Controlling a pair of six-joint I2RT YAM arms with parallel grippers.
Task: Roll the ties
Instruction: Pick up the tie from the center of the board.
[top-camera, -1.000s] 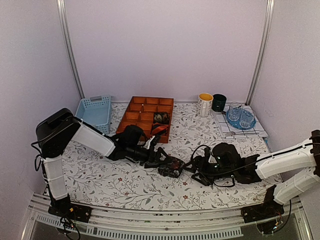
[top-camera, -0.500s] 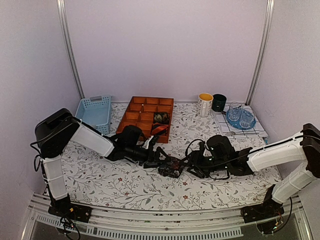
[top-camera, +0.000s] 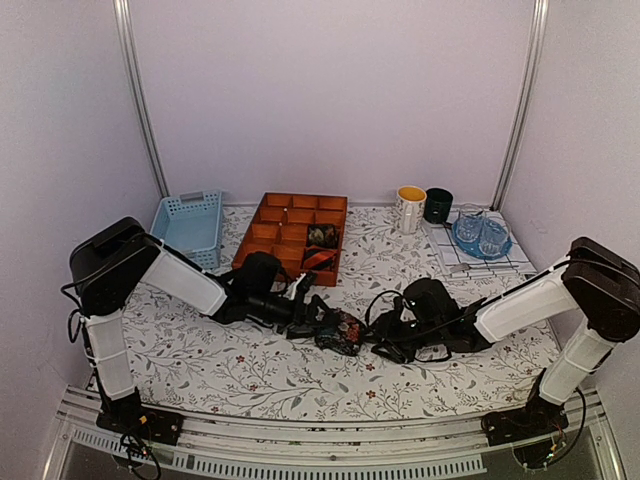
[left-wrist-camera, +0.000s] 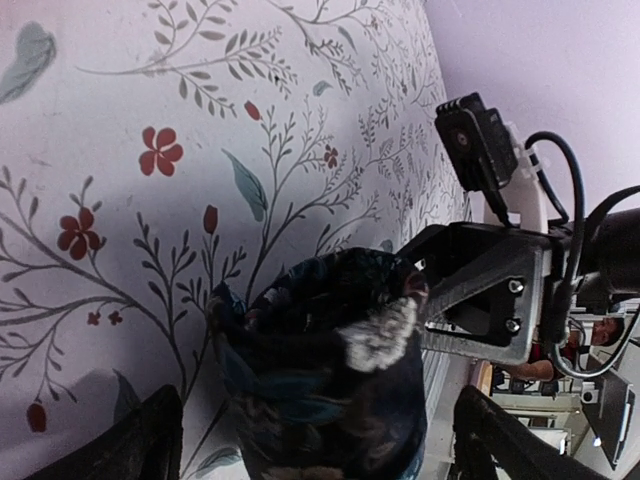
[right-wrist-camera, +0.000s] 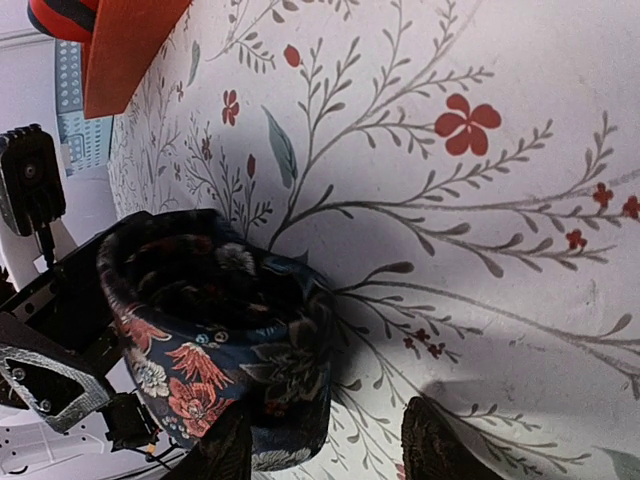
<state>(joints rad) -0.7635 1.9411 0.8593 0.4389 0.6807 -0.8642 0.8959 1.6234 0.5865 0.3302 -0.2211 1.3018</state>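
A rolled tie (top-camera: 340, 331), dark with red and white flowers, stands as a coil on the floral tablecloth between my two grippers. My left gripper (top-camera: 316, 322) is open; in the left wrist view its fingers (left-wrist-camera: 130, 445) stand wide on both sides of the coil (left-wrist-camera: 320, 370) without pressing it. My right gripper (top-camera: 380, 336) is open just right of the coil; in its wrist view the coil (right-wrist-camera: 215, 330) sits by the left finger (right-wrist-camera: 225, 450). Two more rolled ties lie in the orange tray (top-camera: 268, 238): a dark one (top-camera: 322, 236) and a red-and-black one (top-camera: 318, 258).
A light blue basket (top-camera: 188, 222) stands at the back left. A white-and-yellow mug (top-camera: 410, 208), a dark green mug (top-camera: 437, 205) and a blue plate with clear glasses on a white wire rack stand at the back right. The tray's corner (right-wrist-camera: 120, 50) shows in the right wrist view.
My right arm has reached leftward, bringing its gripper close to the coil. The left gripper and coil have shifted only slightly.
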